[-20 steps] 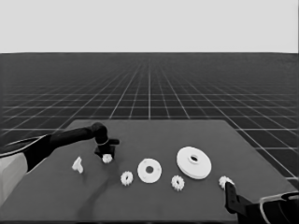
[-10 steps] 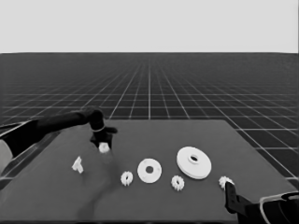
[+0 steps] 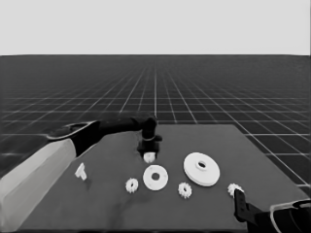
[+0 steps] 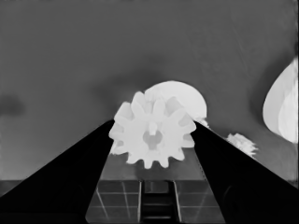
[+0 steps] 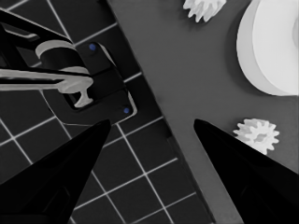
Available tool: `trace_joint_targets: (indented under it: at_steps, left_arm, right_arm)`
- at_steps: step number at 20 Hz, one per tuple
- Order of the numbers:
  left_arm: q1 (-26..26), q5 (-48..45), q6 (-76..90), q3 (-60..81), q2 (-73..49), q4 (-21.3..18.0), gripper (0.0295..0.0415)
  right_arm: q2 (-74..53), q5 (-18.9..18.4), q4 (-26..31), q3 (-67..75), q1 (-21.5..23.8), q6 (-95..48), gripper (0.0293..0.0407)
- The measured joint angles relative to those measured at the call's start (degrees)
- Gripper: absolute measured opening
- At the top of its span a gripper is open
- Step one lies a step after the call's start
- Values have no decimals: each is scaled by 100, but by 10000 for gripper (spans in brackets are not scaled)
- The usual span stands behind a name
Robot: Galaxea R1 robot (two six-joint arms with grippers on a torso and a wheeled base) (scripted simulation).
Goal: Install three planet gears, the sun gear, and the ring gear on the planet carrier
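Now a small white toothed gear (image 4: pixel 153 136) is being held by the left pincer (image 3: pixel 149 154), just behind the smaller flat white round part (image 3: pixel 155 177).

Four small gears (image 3: pixel 131 185) (one gripped above the table), two round parts (image 3: pixel 155 177), one thin white piece (image 3: pixel 80 171).
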Motion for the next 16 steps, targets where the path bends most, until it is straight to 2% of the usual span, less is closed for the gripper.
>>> trace_joint_targets:
  at_steps: [4, 6, 8, 14, 16]
  left_arm:
    - [1, -1, 22, -187, 149, -1, 312]
    - [545, -244, 231, -570, 276, 490, 312]
    - [739, -353, 342, -781, 347, 643, 312]
    - [820, -414, 402, -897, 387, 716, 312]
    - [822, -416, 403, -900, 388, 718, 372]
  right_arm:
    - [0, 0, 0, 0, 0, 0, 385]
    - [0, 0, 0, 0, 0, 0, 385]
    - [0, 0, 0, 0, 0, 0, 385]
    - [0, 0, 0, 0, 0, 0, 385]
    - [0, 0, 0, 0, 0, 0, 385]
